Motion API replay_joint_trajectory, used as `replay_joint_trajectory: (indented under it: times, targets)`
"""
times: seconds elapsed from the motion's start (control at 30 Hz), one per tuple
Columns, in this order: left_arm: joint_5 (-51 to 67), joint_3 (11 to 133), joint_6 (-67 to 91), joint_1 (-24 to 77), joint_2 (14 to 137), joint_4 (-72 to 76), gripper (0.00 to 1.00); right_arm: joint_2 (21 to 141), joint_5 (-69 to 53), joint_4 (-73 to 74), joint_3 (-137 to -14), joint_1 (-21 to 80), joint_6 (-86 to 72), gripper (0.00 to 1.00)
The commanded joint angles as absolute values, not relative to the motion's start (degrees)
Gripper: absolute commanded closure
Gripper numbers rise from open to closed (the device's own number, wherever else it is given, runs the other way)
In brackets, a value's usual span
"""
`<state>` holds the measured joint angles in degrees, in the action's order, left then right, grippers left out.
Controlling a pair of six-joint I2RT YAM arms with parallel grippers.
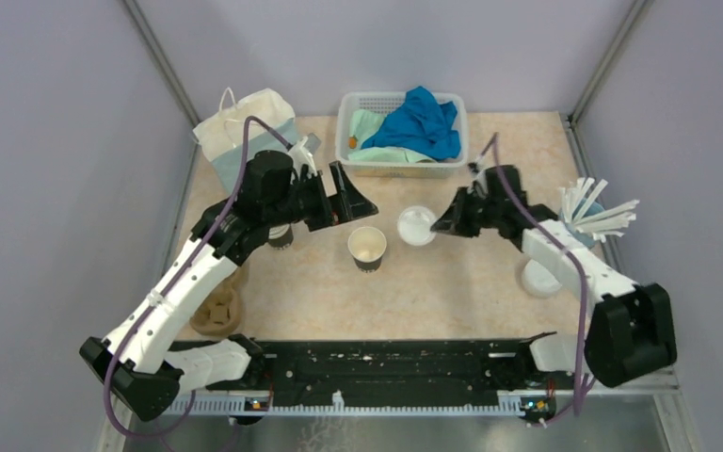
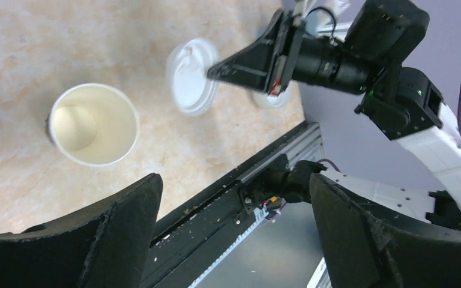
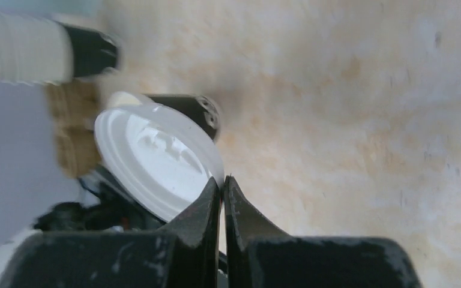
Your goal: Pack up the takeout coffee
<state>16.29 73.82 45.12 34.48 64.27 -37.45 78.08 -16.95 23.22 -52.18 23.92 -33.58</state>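
Right gripper (image 1: 439,226): fingers are pressed fully together on the rim of a white lid (image 1: 417,226), whose face is turned roughly upward. Left gripper (image 1: 335,201): fingers are held spread wide above the table (image 1: 452,301), with nothing gripped. An uncovered cup (image 1: 367,248) is stood upright mid-table, mouth up and axis vertical, just beside the held lid. A second lid (image 1: 538,280) is laid flat near the right arm.

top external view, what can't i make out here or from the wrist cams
- hidden cup: top view, the left arm covers most of it; right wrist view, blurred and cut by the edge; lidded or not, cannot tell
- open cup: right wrist view, the held lid hides most of it
- spare lid: top view, the right arm overlaps it
- pulp tray: top view, left arm crosses it
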Motion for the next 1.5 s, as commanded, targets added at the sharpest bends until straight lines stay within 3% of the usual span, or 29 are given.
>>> replay_joint_trajectory:
  times: [0.0, 0.13, 0.27, 0.4, 0.87, 1.47]
  targets:
    - [27.9, 76.1, 44.8, 33.5, 64.2, -24.2, 0.02, 72.6, -55.8, 5.0, -50.7, 13.1, -40.8, 1.00]
    - [34.4, 75.5, 49.7, 32.9, 64.2, -11.8, 0.02, 71.6, -64.4, -24.8, -52.2, 13.8, -67.2, 1.00]
    - [33.8, 75.0, 54.7, 32.5, 63.6, -3.8, 0.02, 74.3, -62.6, -47.3, -55.5, 17.1, -91.5, 1.00]
    - [30.1, 75.3, 55.8, 32.1, 62.0, 1.0, 0.02, 77.9, -57.5, -61.8, -57.5, 21.6, -105.8, 1.00]
    - [36.0, 73.0, 67.7, 31.0, 64.1, 13.5, 0.02, 80.8, -54.4, -60.0, -61.0, 25.8, -105.2, 1.00]
    - [38.2, 71.8, 72.2, 31.0, 65.0, 15.9, 0.02, 84.5, -53.7, -66.5, -64.4, 29.2, -110.1, 1.00]
